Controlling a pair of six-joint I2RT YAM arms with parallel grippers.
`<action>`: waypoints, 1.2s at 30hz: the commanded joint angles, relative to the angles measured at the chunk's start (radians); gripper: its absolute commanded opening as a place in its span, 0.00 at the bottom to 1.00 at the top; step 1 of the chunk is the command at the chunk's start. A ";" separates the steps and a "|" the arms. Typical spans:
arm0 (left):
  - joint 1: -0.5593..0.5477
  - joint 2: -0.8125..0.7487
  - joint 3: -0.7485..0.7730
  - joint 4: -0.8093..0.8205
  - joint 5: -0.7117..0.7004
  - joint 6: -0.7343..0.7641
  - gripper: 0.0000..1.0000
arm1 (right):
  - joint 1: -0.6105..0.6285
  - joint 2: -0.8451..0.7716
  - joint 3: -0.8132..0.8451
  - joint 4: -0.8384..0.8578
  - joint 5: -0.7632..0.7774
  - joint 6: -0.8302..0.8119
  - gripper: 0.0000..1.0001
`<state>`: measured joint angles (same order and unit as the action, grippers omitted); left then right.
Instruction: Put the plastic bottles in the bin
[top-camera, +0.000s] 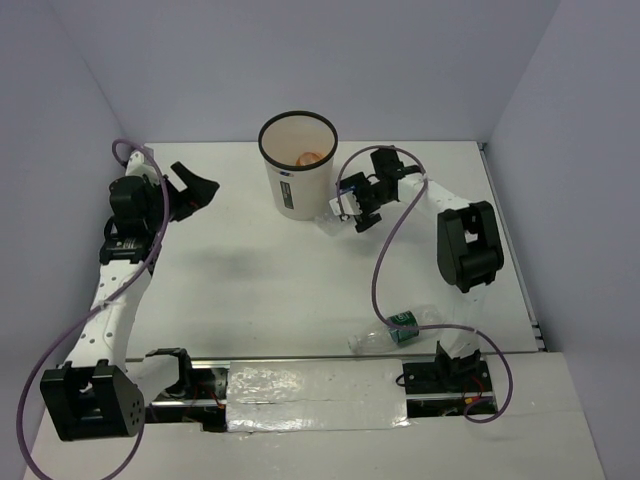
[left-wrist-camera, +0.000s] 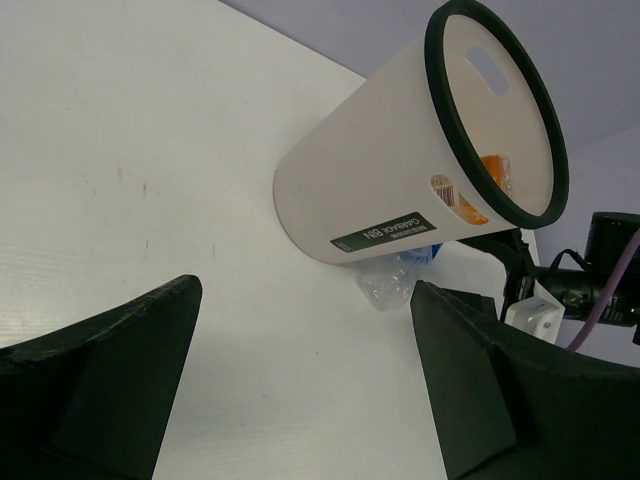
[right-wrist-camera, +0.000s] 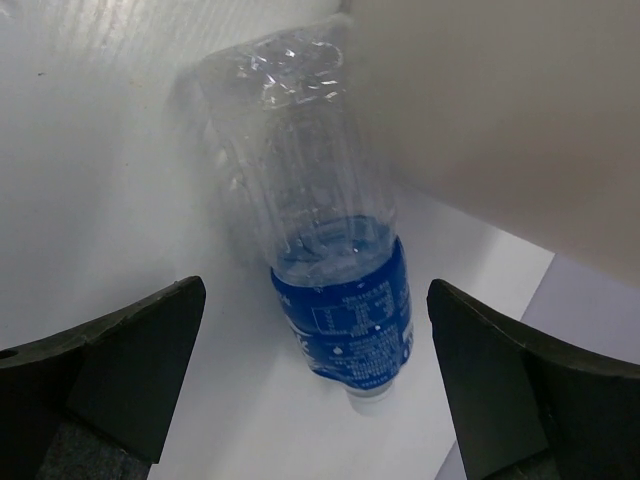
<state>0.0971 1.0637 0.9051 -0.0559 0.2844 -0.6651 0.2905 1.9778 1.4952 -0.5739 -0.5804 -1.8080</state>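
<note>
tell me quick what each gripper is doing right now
Left gripper: open, holding nothing.
Right gripper: open; the bottle lies in front of it by the bin, not held.

L gripper (top-camera: 196, 190) & R gripper (top-camera: 357, 208) both reached fwd, jaws spread wide.

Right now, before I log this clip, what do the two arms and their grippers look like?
The left arm and right arm are white links joined by boxy black joint housings. A thin purple cable loops along each. The left gripper and right gripper have matte black, wedge-shaped fingers; the right one carries a small white block.
</note>
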 joint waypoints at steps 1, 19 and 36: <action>0.012 -0.021 -0.002 -0.001 -0.001 -0.013 0.99 | 0.030 0.013 0.014 0.008 0.014 -0.068 1.00; 0.016 0.012 0.011 -0.027 0.065 -0.007 0.99 | 0.075 0.101 0.020 -0.029 0.071 -0.067 0.87; 0.016 -0.013 -0.063 0.155 0.203 -0.025 0.99 | 0.070 -0.118 0.014 -0.275 -0.146 0.244 0.40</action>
<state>0.1089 1.0786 0.8574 -0.0063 0.4294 -0.6689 0.3595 1.9839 1.4662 -0.6975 -0.5983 -1.7126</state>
